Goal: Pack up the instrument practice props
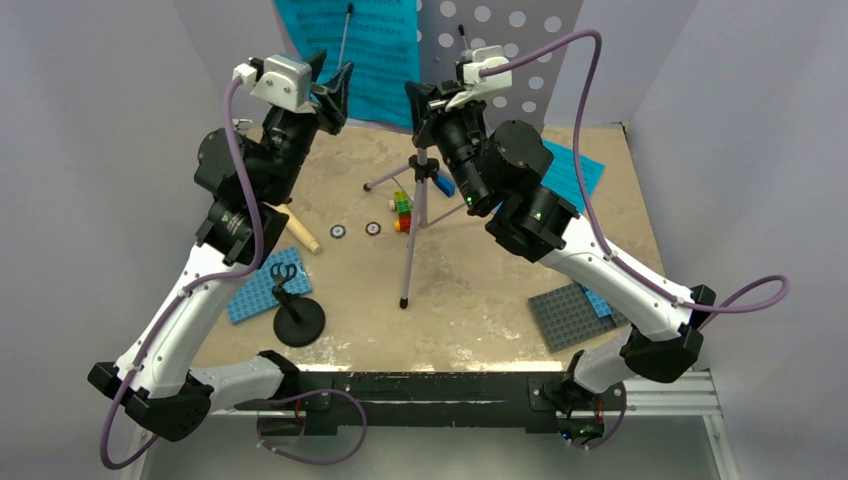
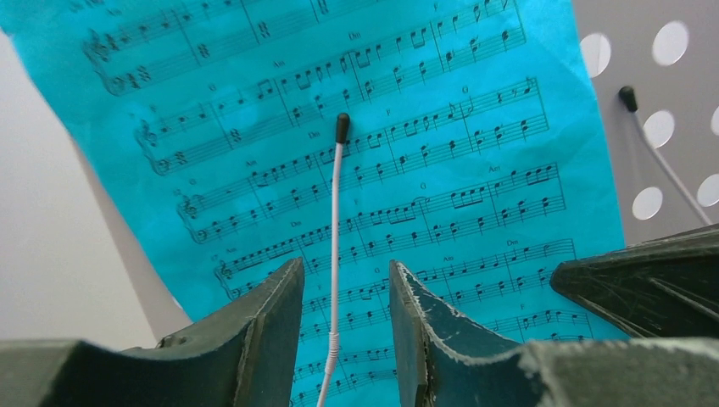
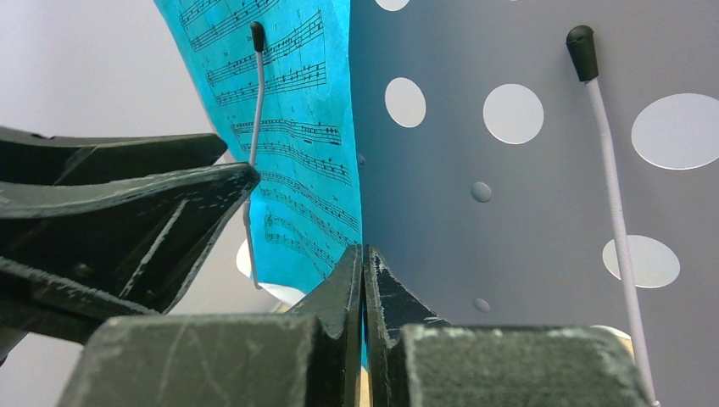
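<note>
The lavender hole-punched music stand (image 1: 500,50) stands on its silver tripod (image 1: 418,220) at the back, with a teal sheet-music page (image 2: 424,153) against its face. My right gripper (image 3: 363,250) is shut on that page's lower right edge (image 3: 305,127); a teal sliver shows between the pads. To its left, my left gripper (image 2: 345,264) is open. The stand's white page-holder wire (image 2: 337,212) runs between its fingers, touching neither. A second teal page (image 1: 575,170) lies on the table at the right. The cream cone microphone (image 1: 300,235) and the black mic stand (image 1: 297,320) sit at the left.
A blue baseplate (image 1: 262,285) lies beside the mic stand and a grey baseplate (image 1: 578,315) at the front right. Small coloured bricks (image 1: 402,208) sit by the tripod's legs. A second holder wire (image 3: 610,203) crosses the stand's bare right half. Grey walls enclose the table.
</note>
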You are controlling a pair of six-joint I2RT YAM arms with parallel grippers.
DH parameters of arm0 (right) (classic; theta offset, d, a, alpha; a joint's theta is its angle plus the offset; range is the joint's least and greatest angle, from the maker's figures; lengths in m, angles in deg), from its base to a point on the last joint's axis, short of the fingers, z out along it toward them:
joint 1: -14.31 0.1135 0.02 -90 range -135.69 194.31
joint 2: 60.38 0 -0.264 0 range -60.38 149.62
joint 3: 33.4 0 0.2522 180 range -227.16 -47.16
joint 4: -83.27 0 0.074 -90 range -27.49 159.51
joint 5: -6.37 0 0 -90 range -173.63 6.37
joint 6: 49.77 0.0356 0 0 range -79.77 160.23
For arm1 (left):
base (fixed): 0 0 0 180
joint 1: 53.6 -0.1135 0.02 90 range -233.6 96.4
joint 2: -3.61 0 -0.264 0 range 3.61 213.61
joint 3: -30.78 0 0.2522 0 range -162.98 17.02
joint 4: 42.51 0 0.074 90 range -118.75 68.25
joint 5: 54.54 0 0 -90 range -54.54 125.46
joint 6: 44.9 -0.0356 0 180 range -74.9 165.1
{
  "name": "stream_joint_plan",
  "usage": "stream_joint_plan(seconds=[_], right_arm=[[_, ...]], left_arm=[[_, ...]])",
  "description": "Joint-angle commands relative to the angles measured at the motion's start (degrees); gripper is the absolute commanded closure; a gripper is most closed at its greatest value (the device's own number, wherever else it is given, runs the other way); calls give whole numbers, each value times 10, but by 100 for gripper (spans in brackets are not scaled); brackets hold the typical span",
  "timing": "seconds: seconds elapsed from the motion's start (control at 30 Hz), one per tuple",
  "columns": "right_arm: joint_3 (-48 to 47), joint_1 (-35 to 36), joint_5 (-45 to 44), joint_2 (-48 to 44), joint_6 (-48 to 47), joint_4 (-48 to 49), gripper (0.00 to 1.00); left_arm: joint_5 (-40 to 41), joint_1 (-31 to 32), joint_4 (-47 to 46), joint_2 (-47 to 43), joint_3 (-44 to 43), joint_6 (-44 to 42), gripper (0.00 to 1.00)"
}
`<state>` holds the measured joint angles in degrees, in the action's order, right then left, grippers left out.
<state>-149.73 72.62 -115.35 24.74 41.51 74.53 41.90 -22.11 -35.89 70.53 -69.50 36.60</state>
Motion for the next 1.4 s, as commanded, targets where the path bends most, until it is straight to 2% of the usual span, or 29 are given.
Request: stream_joint_plan(seconds=[0.0,0.1,0.23,0.57,0.67,0.8,0.83,1.07,1.37], right_arm=[[-17,-2,8,-2,-9,10,100],[-18,-2,10,-1,-9,9,100],[-18,-2,12,-2,-9,7,100],[-15,-2,17,-5,-9,8,100],[-14,-2,18,-6,-9,8,100],[-14,-2,19,-6,-9,8,100],[-13,-2,19,-7,-9,9,100],[-10,-2,18,-10,-9,12,100],[-12,-2,12,-12,-8,11,100]], left_arm=[[3,-3,94,25,-75,10,53],[7,-3,109,37,-90,14,54],[22,-3,118,51,-104,13,60],[38,-5,104,60,-92,-2,66],[39,-5,94,57,-86,-3,75],[38,-5,81,48,-75,-2,98],[38,-5,70,44,-69,-2,100],[19,-5,-69,-21,40,-2,100],[11,-5,-71,-43,55,1,100]])
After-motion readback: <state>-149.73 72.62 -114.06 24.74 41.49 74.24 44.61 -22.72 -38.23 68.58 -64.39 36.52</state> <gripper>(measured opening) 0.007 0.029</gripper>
